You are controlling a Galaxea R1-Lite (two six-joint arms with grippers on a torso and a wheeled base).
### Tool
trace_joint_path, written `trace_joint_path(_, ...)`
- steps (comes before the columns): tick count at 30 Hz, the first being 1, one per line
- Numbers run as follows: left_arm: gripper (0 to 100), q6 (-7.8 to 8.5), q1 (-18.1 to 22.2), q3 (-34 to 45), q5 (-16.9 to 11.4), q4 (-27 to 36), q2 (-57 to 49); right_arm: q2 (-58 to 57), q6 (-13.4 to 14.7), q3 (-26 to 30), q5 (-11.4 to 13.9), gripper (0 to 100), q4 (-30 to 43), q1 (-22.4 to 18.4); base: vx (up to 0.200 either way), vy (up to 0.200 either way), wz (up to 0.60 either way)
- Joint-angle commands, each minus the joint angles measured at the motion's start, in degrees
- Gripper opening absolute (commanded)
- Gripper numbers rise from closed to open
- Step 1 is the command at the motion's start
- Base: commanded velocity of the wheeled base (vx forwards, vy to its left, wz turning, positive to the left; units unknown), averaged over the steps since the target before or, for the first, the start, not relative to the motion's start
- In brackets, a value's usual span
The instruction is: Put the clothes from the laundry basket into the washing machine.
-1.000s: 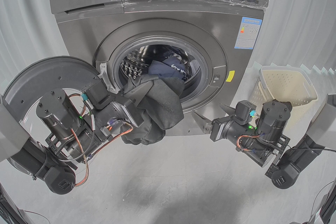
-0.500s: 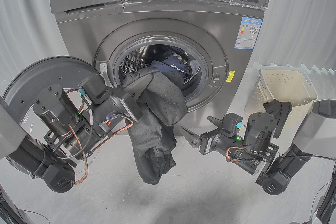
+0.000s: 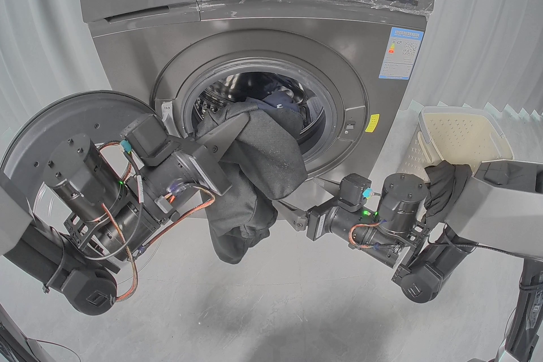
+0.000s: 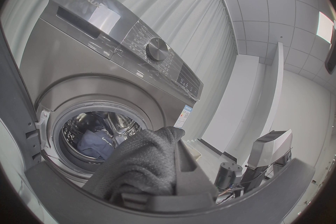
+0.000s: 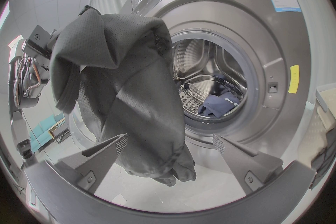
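My left gripper [image 3: 229, 131] is shut on a dark grey garment [image 3: 254, 171] at the lower left of the washing machine's [image 3: 254, 41] drum opening. Part of the cloth is in front of the drum's rim and the rest hangs toward the floor. The same garment [image 4: 140, 161] bulges over my left gripper's fingers [image 4: 189, 168]. A navy garment [image 5: 218, 104] lies inside the drum. My right gripper [image 3: 285, 213] is open, low and just right of the hanging cloth [image 5: 133, 95]. The cream laundry basket [image 3: 481, 120] stands at the right, another dark garment [image 3: 444, 185] draped over its front rim.
The machine's round door [image 3: 68, 114] stands swung open at the left, behind my left arm. Bare grey floor [image 3: 283, 295] stretches in front of the machine. Grey curtains hang behind it.
My right arm has swung left from near the basket toward the hanging garment. The garment's lower part dropped, then rose a little. My left gripper has edged up toward the drum.
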Motion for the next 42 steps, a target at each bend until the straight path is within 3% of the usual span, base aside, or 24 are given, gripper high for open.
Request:
trace_joint_path(1, 0, -0.12, -0.73, 0.09, -0.02, 0.08, -0.39, 3.3, -0.21, -4.92, 2.24, 100, -0.1, 0.32, 0.0, 0.0, 0.0)
trace_joint_path(13, 0, -0.12, -0.73, 0.26, -0.02, -0.01, -0.13, 5.76, -0.03, -12.3, 3.55, 100, -0.1, 1.2, 0.0, 0.0, 0.0)
trace_joint_path(25, 0, -0.12, -0.11, 0.0, -0.02, -0.01, 0.49, 3.82, 1.02, -7.03, 3.38, 100, -2.29, 7.44, 0.0, 0.0, 0.0)
trace_joint_path(34, 0, -0.12, -0.11, 0.0, -0.02, -0.01, 0.49, 3.38, 1.29, -7.29, 2.76, 100, -2.29, 7.88, 0.0, 0.0, 0.0)
trace_joint_path(39, 0, -0.12, -0.11, 0.0, -0.02, -0.01, 0.49, 3.91, 1.2, -7.82, 0.92, 100, -2.29, 8.06, 0.0, 0.0, 0.0)
trace_joint_path(42, 0, -0.82, -0.11, -0.09, -0.02, -0.01, 0.4, 4.09, 1.29, -8.35, 0.92, 100, -2.29, 8.23, 0.0, 0.0, 0.0)
